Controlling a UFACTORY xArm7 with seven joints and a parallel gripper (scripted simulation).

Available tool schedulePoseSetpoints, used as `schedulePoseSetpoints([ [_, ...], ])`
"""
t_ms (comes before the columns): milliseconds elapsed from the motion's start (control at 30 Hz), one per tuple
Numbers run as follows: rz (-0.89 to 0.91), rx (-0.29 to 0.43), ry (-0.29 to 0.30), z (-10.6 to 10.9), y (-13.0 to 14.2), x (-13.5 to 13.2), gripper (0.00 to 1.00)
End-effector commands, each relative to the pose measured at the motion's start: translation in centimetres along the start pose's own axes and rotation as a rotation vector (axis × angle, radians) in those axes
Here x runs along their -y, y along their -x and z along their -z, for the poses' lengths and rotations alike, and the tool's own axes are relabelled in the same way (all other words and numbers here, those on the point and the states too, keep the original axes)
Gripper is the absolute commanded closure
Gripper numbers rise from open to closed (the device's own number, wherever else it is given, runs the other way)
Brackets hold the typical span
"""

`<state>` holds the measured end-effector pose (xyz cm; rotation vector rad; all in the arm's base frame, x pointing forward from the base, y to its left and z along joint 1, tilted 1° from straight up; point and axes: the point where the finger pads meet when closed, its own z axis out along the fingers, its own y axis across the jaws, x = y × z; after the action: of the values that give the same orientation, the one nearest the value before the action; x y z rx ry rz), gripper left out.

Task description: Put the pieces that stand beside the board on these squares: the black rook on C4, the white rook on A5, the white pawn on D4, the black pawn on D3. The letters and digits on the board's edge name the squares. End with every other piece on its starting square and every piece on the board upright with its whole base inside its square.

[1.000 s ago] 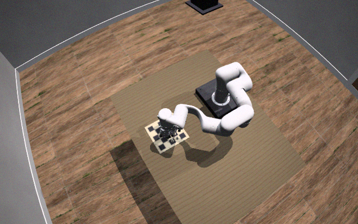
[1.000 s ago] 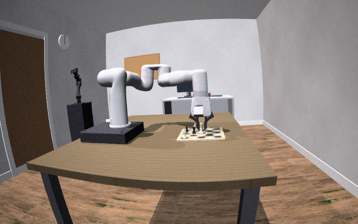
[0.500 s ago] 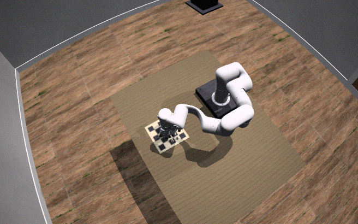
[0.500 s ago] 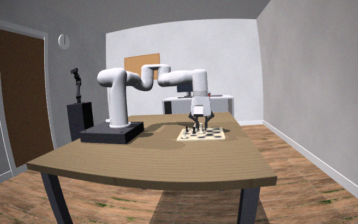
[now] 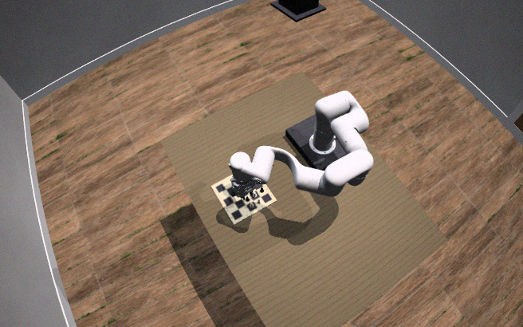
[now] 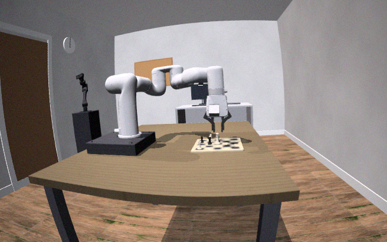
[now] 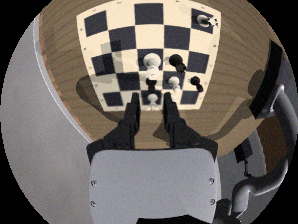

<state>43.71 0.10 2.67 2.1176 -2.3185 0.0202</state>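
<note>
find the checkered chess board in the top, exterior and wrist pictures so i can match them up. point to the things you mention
top: the cream and dark checkered chess board (image 5: 237,214) (image 6: 239,147) (image 7: 149,36) is left of centre, partly hidden under the arm
exterior: right of centre, low, on the table
wrist: upper middle, beyond the end effector (image 6: 217,130) (image 7: 151,100)
shared landmark: the small black and white chess pieces on it
</note>
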Motion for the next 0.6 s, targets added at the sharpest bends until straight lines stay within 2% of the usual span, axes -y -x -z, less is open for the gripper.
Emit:
schedulePoseSetpoints([
  [0, 0.001, 0.0, -0.002, 3.0, 0.1, 0.0, 0.66],
  [67, 0.001, 0.0, -0.002, 3.0, 0.1, 0.0, 0.66],
  [233, 0.001, 0.0, -0.002, 4.6, 0.1, 0.0, 0.66],
  [400, 0.001, 0.0, -0.002, 4.9, 0.1, 0.0, 0.66],
  [433, 0.001, 0.0, -0.002, 4.9, 0.1, 0.0, 0.0],
  [567, 0.001, 0.0, -0.002, 4.9, 0.1, 0.0, 0.0],
])
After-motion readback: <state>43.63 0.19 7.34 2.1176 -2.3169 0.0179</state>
